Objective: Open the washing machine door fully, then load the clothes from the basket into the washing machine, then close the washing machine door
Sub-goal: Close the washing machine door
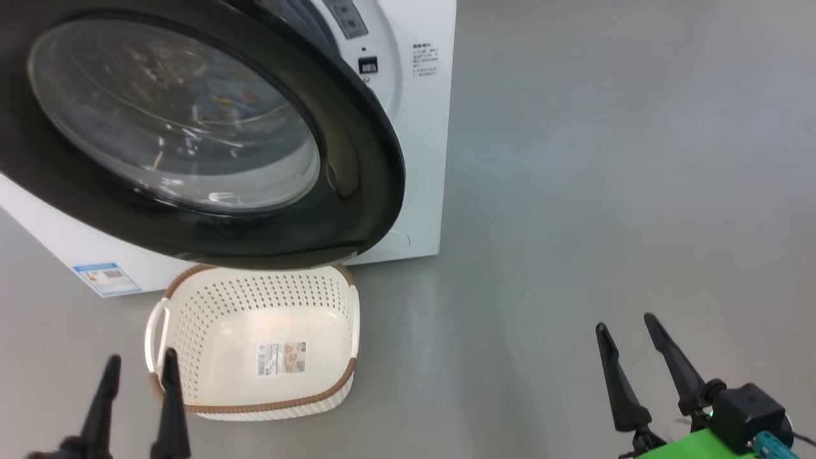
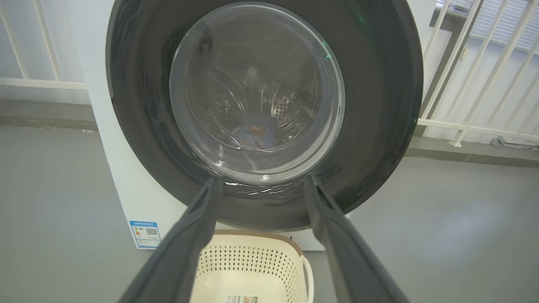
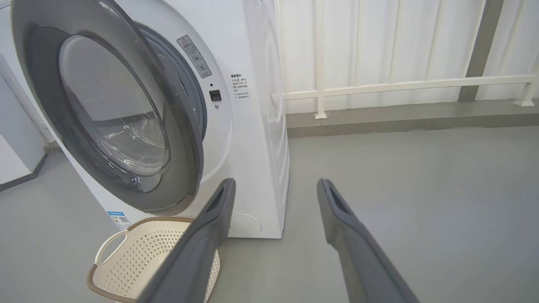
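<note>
The washing machine stands ahead on the left, and its door hangs ajar, swung part way out over the basket. The cream basket sits on the floor under the door, with just a paper label inside. Blue clothes show through the door glass, lying in the steel drum. My left gripper is open beside the basket's left handle, holding nothing. My right gripper is open over bare floor, well right of the machine. In the right wrist view the door stands away from the machine front.
Grey floor stretches wide to the right of the machine. A white railing and a low kerb run behind it. A blue energy label sits low on the machine's front, and a round service cap at its lower right.
</note>
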